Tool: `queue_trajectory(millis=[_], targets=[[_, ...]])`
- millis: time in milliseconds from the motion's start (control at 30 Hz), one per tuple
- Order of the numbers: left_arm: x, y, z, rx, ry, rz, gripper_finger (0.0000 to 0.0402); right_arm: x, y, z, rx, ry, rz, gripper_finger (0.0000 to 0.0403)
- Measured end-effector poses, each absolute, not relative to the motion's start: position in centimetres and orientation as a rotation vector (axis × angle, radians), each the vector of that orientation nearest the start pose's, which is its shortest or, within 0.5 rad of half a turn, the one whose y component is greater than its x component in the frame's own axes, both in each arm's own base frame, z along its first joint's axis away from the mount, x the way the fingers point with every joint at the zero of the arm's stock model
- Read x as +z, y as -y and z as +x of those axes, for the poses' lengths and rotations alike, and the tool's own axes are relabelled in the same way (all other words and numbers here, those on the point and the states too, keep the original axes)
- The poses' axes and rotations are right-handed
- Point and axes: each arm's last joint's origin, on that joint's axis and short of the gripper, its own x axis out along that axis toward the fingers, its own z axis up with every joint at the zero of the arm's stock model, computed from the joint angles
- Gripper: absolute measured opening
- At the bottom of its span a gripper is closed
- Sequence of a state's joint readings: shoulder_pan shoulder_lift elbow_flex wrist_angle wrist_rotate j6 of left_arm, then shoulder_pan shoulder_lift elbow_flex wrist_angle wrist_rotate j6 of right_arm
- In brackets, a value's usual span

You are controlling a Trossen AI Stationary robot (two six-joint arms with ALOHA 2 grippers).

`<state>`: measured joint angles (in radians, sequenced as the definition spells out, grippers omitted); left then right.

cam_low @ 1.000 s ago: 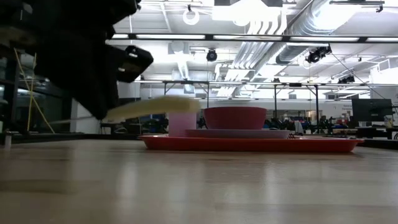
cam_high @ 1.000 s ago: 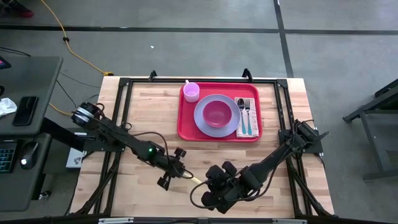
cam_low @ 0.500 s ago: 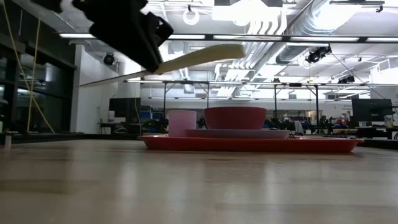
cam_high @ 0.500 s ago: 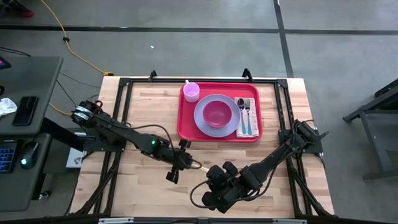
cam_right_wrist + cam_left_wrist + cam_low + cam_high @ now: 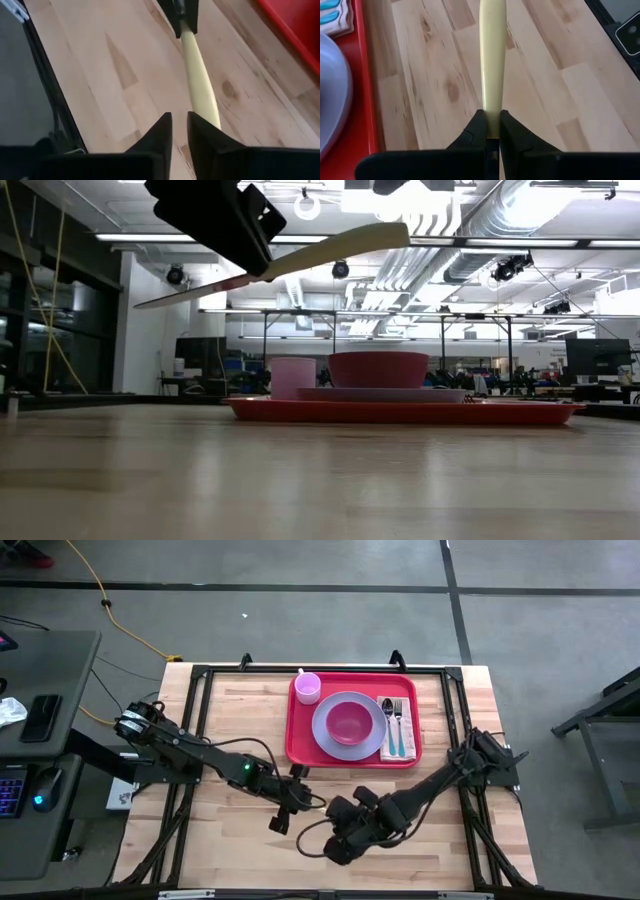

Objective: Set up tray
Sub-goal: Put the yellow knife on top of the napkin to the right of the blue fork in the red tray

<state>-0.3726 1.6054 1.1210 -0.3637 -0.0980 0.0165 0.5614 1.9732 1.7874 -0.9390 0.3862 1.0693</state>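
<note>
Lifted higher, left claw (image 5: 491, 131) grips the yellow knife (image 5: 491, 55).

The tray (image 5: 300, 736), a red rectangle with rounded corners and a low rim, lies flat on the surface toward twelve o'clock, loaded.

Bright, even overhead light; the low view's near tabletop looks perhaps blurred.

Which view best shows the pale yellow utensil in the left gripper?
The left wrist view: the yellow utensil runs straight out from the left gripper, pinched near its middle. The low view shows it side-on, lifted above the table. The right wrist view shows its far half; the high view barely shows it.
</note>
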Motion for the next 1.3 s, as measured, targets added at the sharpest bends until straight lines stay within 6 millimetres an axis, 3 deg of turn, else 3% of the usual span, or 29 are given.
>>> queue_trajectory(millis=[400,767,1300], targets=[[23.5,12.1,31.7,-0.258,-0.806,0.187,0.0051,27.4,-18.6,37.3,-0.287,-1.027,0.412,0.0118],[23.6,12.1,31.7,-0.258,-0.803,0.186,0.0051,27.2,-16.8,38.3,-0.231,-1.065,0.411,0.0124],[23.6,12.1,31.7,-0.257,-0.803,0.187,0.0051,26.6,-16.3,38.4,-0.236,-1.114,0.394,0.0124]])
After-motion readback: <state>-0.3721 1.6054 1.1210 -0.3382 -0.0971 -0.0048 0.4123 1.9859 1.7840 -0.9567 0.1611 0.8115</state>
